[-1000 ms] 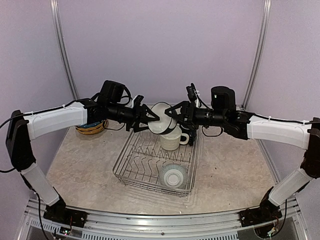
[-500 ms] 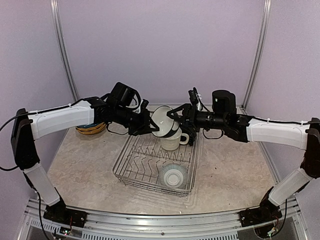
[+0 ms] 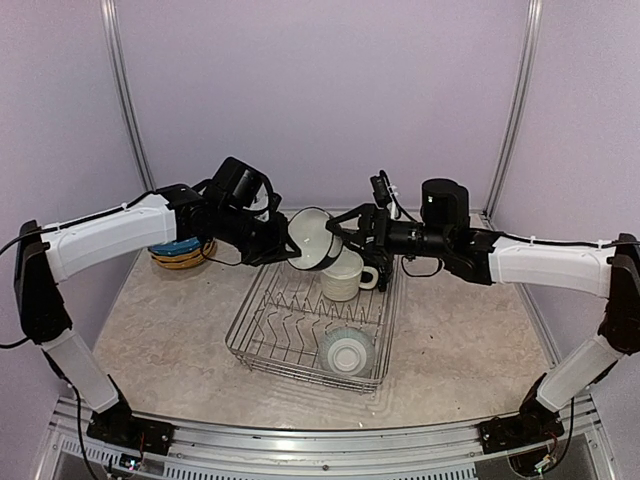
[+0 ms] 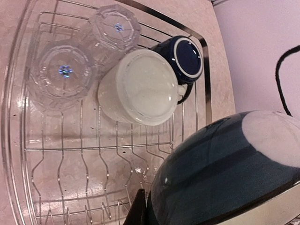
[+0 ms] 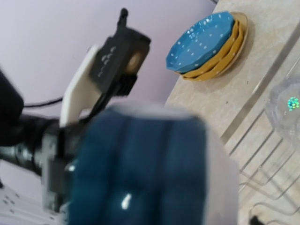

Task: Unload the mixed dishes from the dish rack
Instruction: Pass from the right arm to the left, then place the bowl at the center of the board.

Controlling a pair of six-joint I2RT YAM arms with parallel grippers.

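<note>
The rack (image 3: 290,320) sits mid-table, with tabletop (image 3: 470,350) open to its right and near left. The plates (image 5: 206,40), one blue atop what look like two mustard, are stacked at the far-left edge. One teal-and-white bowl (image 3: 310,238) hangs over the rack's far end, its rim pinched by the left gripper (image 3: 287,248); the right gripper (image 3: 345,238) meets it, grip unclear. Racked: one cream mug (image 4: 140,86), one navy mug (image 4: 185,56), two tumblers (image 4: 63,70), one upturned bowl.

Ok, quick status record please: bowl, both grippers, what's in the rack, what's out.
bowl: teal-and-white bowl, in the air above the dish rack far end, between both grippers
left gripper: at the bowl's rim, holding it
right gripper: at the bowl, grip unclear
in rack: cream mug, navy mug, two glass tumblers and a bowl upside down
out: plates, stacked on the table
</note>
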